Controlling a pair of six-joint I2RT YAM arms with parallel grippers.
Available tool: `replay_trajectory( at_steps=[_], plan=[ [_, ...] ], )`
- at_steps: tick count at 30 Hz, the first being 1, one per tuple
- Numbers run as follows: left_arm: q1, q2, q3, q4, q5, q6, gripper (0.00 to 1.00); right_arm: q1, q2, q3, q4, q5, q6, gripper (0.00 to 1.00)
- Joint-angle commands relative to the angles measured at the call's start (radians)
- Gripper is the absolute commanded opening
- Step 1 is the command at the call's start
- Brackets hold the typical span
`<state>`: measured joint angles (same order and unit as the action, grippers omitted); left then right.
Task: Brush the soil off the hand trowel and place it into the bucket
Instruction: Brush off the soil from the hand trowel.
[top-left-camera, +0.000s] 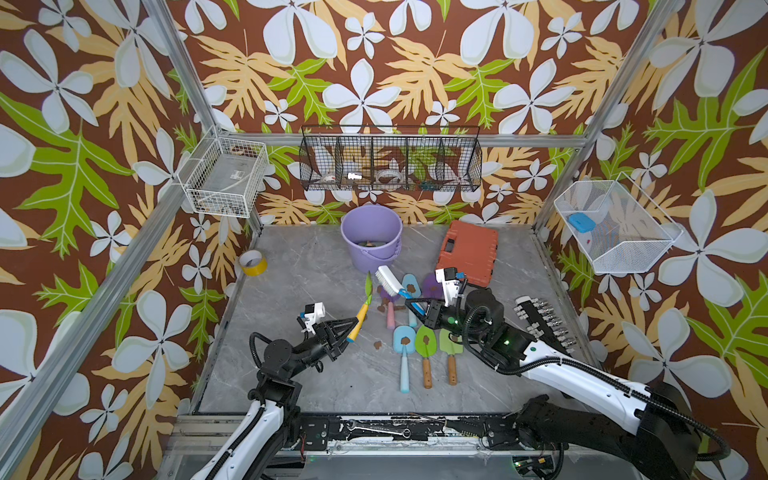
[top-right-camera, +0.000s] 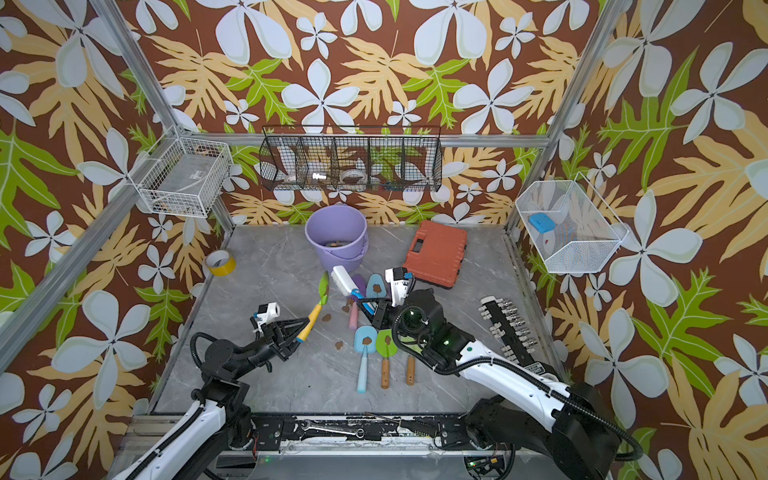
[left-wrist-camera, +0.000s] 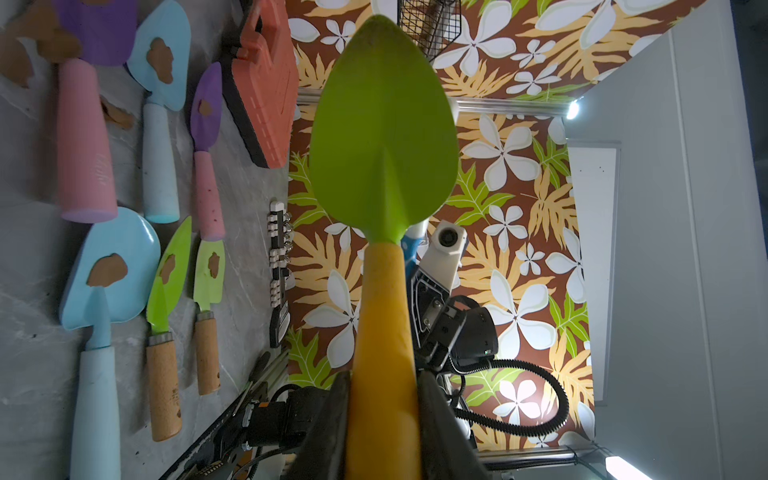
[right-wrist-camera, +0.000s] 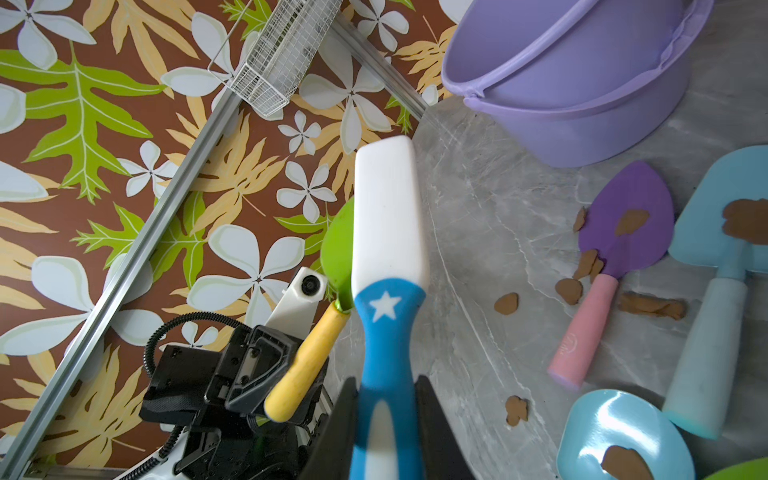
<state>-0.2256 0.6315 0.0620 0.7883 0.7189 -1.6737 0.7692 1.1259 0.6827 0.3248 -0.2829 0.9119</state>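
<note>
Over grey tabletop, left tool clamps green trowel; right tool clamps brush.

Arms were white-shelled, black-jointed; left hand, right hand black, wedge-shaped; ribbed black cables; white wrist cameras; green lights.

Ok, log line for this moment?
left gripper: shut on trowel | right gripper: shut on brush | trowel: lifted, visible blade face clean | brush: beside blade | bucket: trowel not in
</note>
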Motion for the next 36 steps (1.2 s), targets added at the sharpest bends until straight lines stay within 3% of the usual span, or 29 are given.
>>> replay_trajectory(
  at_steps=[1, 12, 17, 21, 24, 27, 29, 32, 36],
  plan=[
    [0.007, 0.017, 0.002, 0.057, -0.010, -0.017, 0.00, 0.017, -0.003, 0.003, 0.049, 0.009, 0.002, 0.00],
    [0.015, 0.043, 0.033, 0.043, 0.008, 0.004, 0.00, 0.058, 0.092, -0.040, 0.080, 0.015, 0.009, 0.00],
    [0.027, 0.029, 0.043, -0.002, 0.016, 0.021, 0.00, 0.058, 0.071, -0.109, 0.028, 0.084, 0.012, 0.00],
    [0.031, 0.012, 0.073, -0.124, 0.019, 0.088, 0.00, 0.058, 0.030, -0.067, -0.018, 0.128, -0.028, 0.00],
    [0.030, 0.007, 0.198, -0.473, -0.004, 0.313, 0.00, 0.059, 0.017, 0.002, -0.115, 0.184, -0.093, 0.00],
    [0.020, 0.083, 0.480, -1.075, -0.172, 0.772, 0.00, 0.057, -0.026, 0.072, -0.228, 0.278, -0.188, 0.00],
    [-0.010, 0.143, 0.622, -1.290, -0.305, 0.937, 0.00, 0.056, -0.057, 0.122, -0.302, 0.327, -0.247, 0.00],
    [-0.126, 0.224, 0.784, -1.465, -0.535, 1.044, 0.00, 0.056, -0.080, 0.176, -0.368, 0.349, -0.305, 0.00],
    [-0.326, 0.331, 0.894, -1.574, -0.799, 1.080, 0.00, 0.056, -0.062, 0.203, -0.386, 0.273, -0.326, 0.00]
  ],
)
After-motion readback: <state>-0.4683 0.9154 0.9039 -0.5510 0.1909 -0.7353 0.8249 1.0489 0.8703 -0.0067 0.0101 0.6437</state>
